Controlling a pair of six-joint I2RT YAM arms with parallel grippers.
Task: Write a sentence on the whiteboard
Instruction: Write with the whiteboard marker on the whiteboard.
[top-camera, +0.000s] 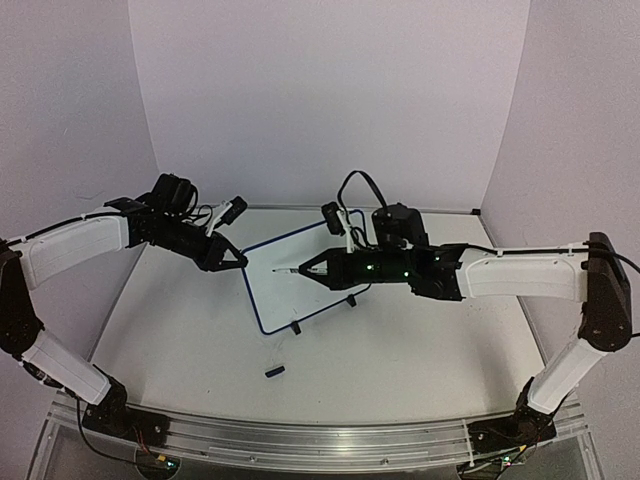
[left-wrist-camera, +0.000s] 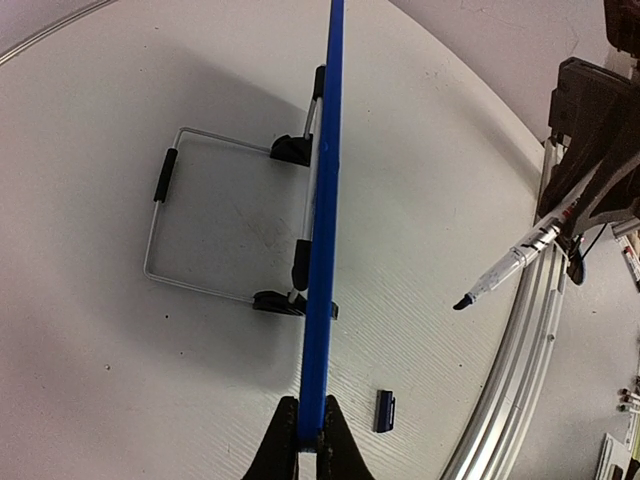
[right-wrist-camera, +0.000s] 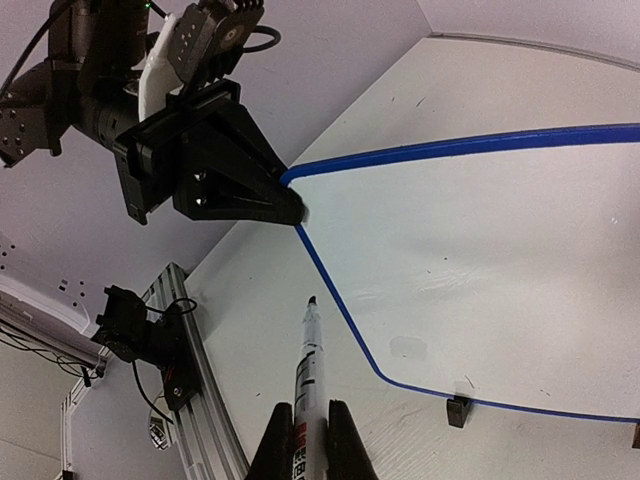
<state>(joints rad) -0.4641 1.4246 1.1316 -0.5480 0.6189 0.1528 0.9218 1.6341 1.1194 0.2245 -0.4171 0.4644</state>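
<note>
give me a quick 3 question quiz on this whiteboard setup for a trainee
1. True or false: the whiteboard already carries writing.
2. What does the left claw grip? A) the wire stand B) the whiteboard's edge C) nothing
3. Fill in: the right claw holds an uncapped ___, tip pointing toward the board.

Key
1. False: the board face is blank.
2. B: the jaws are shut on the blue edge.
3. marker
</note>
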